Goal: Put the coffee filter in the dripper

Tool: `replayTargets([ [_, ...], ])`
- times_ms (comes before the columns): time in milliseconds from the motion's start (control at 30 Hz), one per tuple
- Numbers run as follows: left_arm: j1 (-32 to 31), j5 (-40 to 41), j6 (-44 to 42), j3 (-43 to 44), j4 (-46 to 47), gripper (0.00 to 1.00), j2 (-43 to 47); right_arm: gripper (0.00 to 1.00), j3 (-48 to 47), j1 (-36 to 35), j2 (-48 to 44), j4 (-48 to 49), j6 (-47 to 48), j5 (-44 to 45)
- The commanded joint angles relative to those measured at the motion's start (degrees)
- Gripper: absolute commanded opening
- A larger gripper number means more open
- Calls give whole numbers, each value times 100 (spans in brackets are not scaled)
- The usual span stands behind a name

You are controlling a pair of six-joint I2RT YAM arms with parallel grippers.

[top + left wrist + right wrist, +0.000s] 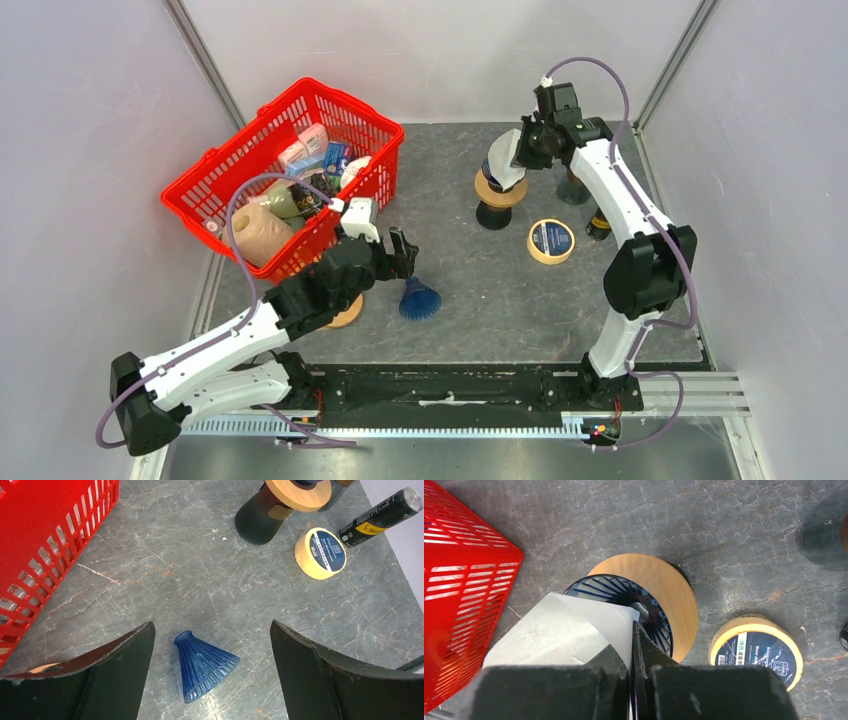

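This is a robotics lab cell, not anybody's kitchen. Two white-and-black arms, the left arm (210,350) and the right arm (640,260), are bolted to a black rail (450,388) along the near edge of the worktop (470,290), trailing purple cables (585,59). Pale blank panels (440,50) close it in on three sides, joined at the far corners by bare metal posts (205,60). The worktop is a grey marbled mat carrying a mixed lot of props: a red shopping basket (235,135) full of packets at the far left, a roll of tape (551,241), a drink can, and a blue dripper (656,611) on a wooden stand (664,580).
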State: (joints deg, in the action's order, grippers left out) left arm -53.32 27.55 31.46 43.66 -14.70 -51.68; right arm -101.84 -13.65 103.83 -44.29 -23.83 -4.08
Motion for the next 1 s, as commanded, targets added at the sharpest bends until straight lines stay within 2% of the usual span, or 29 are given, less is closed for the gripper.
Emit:
replayTargets([
  [0,25,185,247,-23,28,92,70,7,-339,21,151,-138,186,-111],
  [133,31,172,247,-33,28,92,78,11,-392,20,273,-193,215,-151],
  [533,32,-109,325,-55,311,93,36,42,-584,20,62,-265,268,-92],
  [967,32,-323,353,-63,450,93,-50,58,-622,20,-556,-326,342,711],
])
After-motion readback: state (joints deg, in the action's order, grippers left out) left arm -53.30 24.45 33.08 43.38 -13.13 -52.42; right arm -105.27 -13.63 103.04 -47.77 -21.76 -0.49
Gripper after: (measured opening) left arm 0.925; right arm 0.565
